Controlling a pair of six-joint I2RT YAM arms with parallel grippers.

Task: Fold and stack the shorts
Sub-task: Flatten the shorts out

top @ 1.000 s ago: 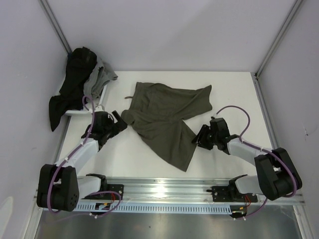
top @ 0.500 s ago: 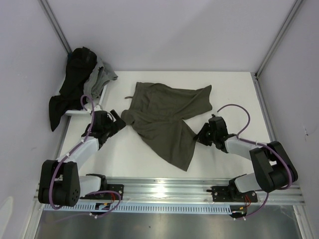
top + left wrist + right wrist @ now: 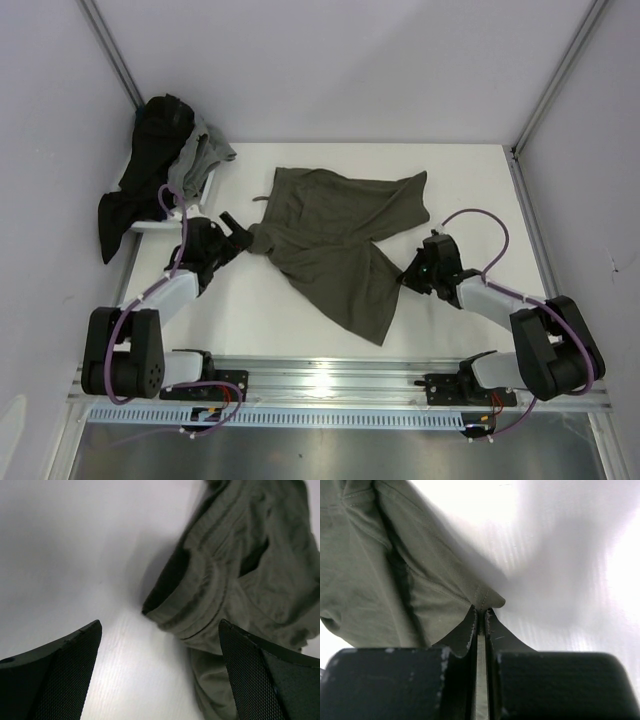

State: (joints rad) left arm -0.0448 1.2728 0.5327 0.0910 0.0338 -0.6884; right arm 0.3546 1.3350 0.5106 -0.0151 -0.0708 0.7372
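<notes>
The shorts (image 3: 335, 240) are lying rumpled in the middle of the table (image 3: 470, 190), waistband towards the left, one leg reaching far-right and the other trailing near; the right gripper (image 3: 410, 275) is pinching the hem corner of that near leg, its jaws clenched on a thin edge of cloth, as its wrist view is showing; the left gripper (image 3: 238, 228) is standing fully released just beside the waistband's left end, not touching it. Judging from this, the step in hand is taking both ends before a fold; to do it well, the left jaws should be closing over the whole thick waistband corner rather than one layer, and both arms should be lifting low and together, since the right pinch is looking shallow and could be slipping. Counting: one pair of olive shorts, two grippers, and in the far-left corner one black garment (image 3: 150, 170) and one grey garment (image 3: 200, 150) heaped over one white tray (image 3: 160, 226).
</notes>
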